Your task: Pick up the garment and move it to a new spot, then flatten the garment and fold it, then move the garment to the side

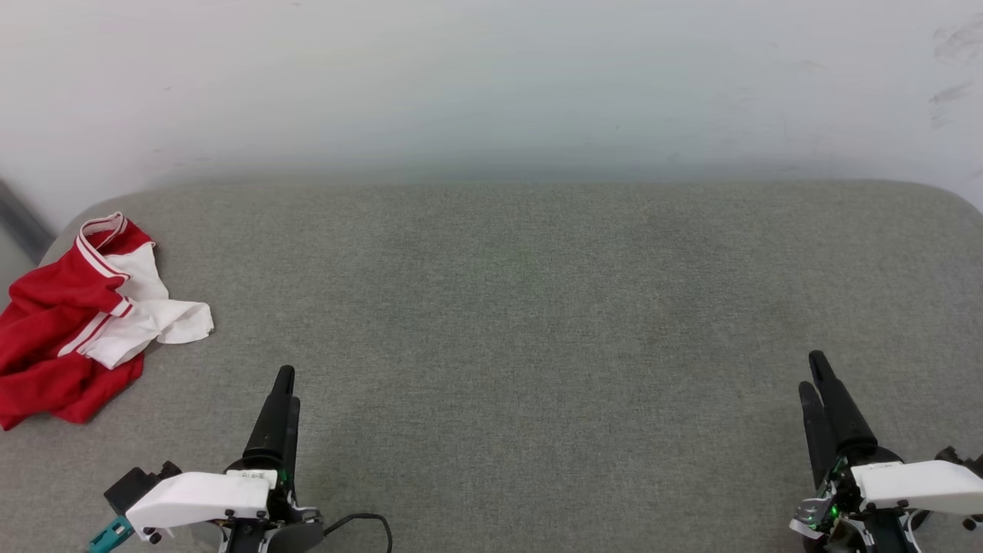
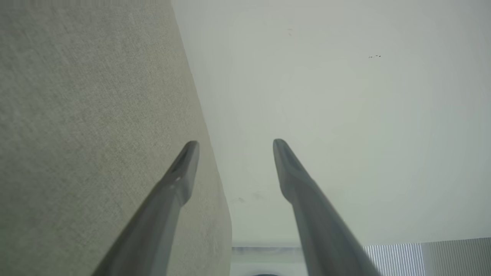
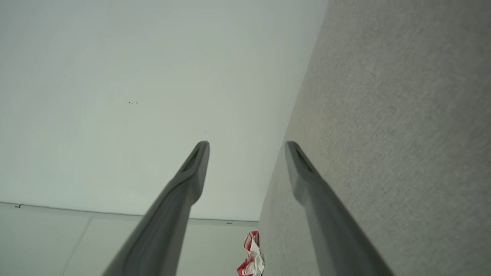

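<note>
The garment [image 1: 73, 326], red with white sleeves and striped trim, lies crumpled at the far left edge of the grey fabric surface [image 1: 507, 307]; a small piece of the garment [image 3: 251, 260] also appears low in the right wrist view. My left gripper [image 1: 284, 388] rests low at the lower left, well to the right of the garment and apart from it. In the left wrist view that left gripper [image 2: 234, 147] stands open and holds nothing. My right gripper [image 1: 812, 376] sits at the lower right, and in its wrist view the right gripper [image 3: 247, 149] is open and holds nothing.
A pale wall [image 1: 491, 77] rises behind the grey surface. The surface has rounded back corners and drops off at the left edge, where a strip of floor [image 1: 15, 223] shows. A black cable [image 1: 361, 522] loops by the left wrist.
</note>
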